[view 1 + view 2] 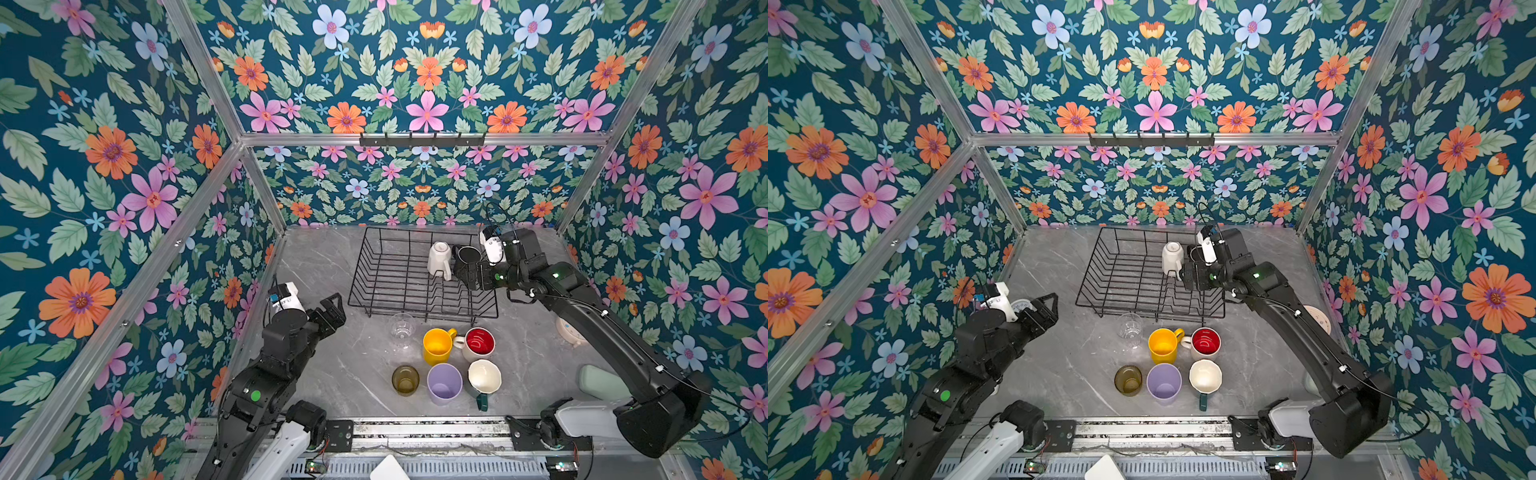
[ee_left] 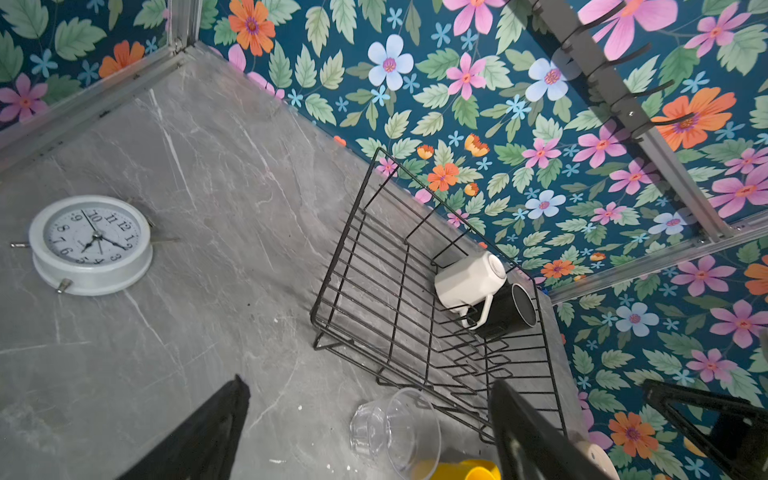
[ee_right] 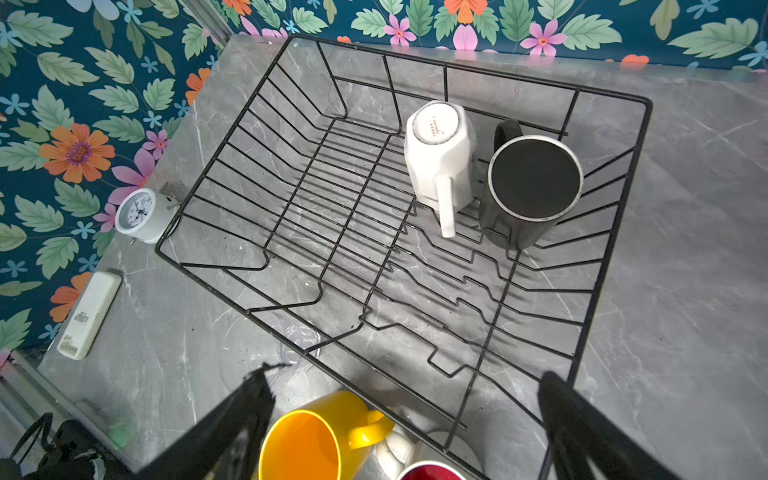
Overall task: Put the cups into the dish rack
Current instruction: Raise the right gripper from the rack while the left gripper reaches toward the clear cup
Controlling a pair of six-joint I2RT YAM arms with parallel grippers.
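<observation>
Broadly, the scene rests on a grey marbled tabletop point(image 1: 345, 374), and the large rectangular black wire dish rack point(image 1: 390, 278) is set on its far half, presumably so that the near half is left for waiting cups and both arms can reach it. The right gripper point(image 3: 405, 374) is held over the rack's right side. Its fingers are spread wide and nothing is gripped between them. The left gripper point(image 2: 369, 382) is poised off the rack's near left corner, likewise spread wide and empty, a spread judged suited to a round body.

Two cups are already lodged in the rack's far right corner, which leaves the rest of the basket free. A faceted white mug point(image 3: 440, 162) is turned base-up against the dividers, presumably to drain. A cylindrical black mug point(image 3: 534, 183) stands close beside it, likewise turned base-up.

Six cups wait mouth-up on the table just in front of the rack:
- a glossy yellow mug point(image 1: 436, 345)
- a pale red-lined mug point(image 1: 480, 343)
- a cream-lined teal mug point(image 1: 484, 376)
- a plastic lilac tumbler point(image 1: 444, 382)
- a squat olive-amber glass point(image 1: 405, 379)
- a small clear glass point(image 1: 402, 330), nearest the rack and in line with the left gripper, so it is judged the likeliest next pick
</observation>
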